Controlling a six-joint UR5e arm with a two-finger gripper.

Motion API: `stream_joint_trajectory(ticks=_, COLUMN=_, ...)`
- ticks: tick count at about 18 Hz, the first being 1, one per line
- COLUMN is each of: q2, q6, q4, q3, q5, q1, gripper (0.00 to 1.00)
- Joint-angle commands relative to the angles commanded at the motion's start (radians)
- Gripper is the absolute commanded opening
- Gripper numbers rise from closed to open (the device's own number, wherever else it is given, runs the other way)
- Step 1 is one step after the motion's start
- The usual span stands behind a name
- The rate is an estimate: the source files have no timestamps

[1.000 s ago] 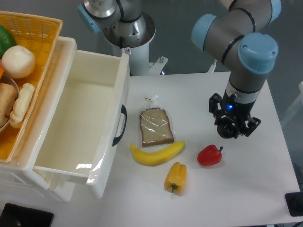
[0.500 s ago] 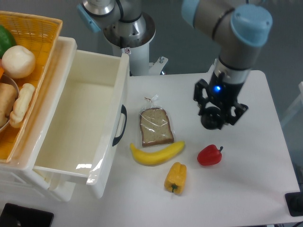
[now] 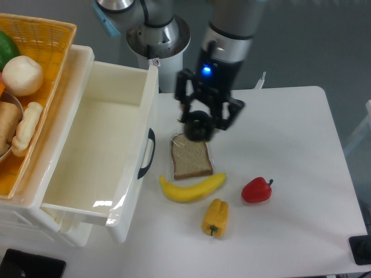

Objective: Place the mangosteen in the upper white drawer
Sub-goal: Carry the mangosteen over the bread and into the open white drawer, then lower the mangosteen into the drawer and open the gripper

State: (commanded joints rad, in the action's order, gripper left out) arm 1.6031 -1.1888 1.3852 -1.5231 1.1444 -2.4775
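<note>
My gripper (image 3: 199, 128) is shut on the mangosteen (image 3: 198, 128), a small round nearly black fruit, and holds it in the air above the top edge of the bagged bread slice. The upper white drawer (image 3: 134, 104) stands pulled open to the left of the gripper, deep and glossy, with a curved black handle (image 3: 148, 154) on its front. Its inside shows nothing in it. The gripper is to the right of the drawer's front wall, apart from it.
A bagged bread slice (image 3: 191, 159), a banana (image 3: 192, 188), a yellow pepper (image 3: 215, 217) and a red bell pepper (image 3: 256, 190) lie on the white table (image 3: 290, 127). A yellow wicker basket (image 3: 35, 63) with food sits at the upper left beside the drawer.
My gripper has moved left and up with the mangosteen in it, from beside the red pepper to above the bread. Nothing else moved.
</note>
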Motion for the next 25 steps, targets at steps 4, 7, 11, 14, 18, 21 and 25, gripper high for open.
stream_joint_trajectory(ticks=4, q2=-0.008, q6=-0.006, q4=0.005, q3=-0.025, q5=-0.012, q1=0.083, gripper=0.01)
stream_joint_trajectory(ticks=7, q2=-0.006, q6=-0.011, q4=0.002, q3=-0.028, q5=-0.02, q1=0.14, gripper=0.01)
stream_joint_trajectory(ticks=11, q2=0.006, q6=-0.012, q4=0.0, q3=-0.032, q5=-0.034, q1=0.192, gripper=0.03)
stream_joint_trajectory(ticks=14, q2=0.011, q6=-0.049, q4=-0.003, q3=-0.054, q5=-0.037, q1=0.203, gripper=0.03)
stream_joint_trajectory(ticks=18, q2=0.06, q6=-0.087, q4=-0.005, q3=-0.06, q5=-0.037, q1=0.207, gripper=0.04)
stream_joint_trajectory(ticks=21, q2=0.081, q6=-0.101, q4=-0.006, q3=-0.06, q5=-0.035, q1=0.23, gripper=0.06)
stream_joint_trajectory(ticks=25, q2=0.101, q6=-0.112, q4=-0.008, q3=-0.06, q5=-0.035, q1=0.235, gripper=0.2)
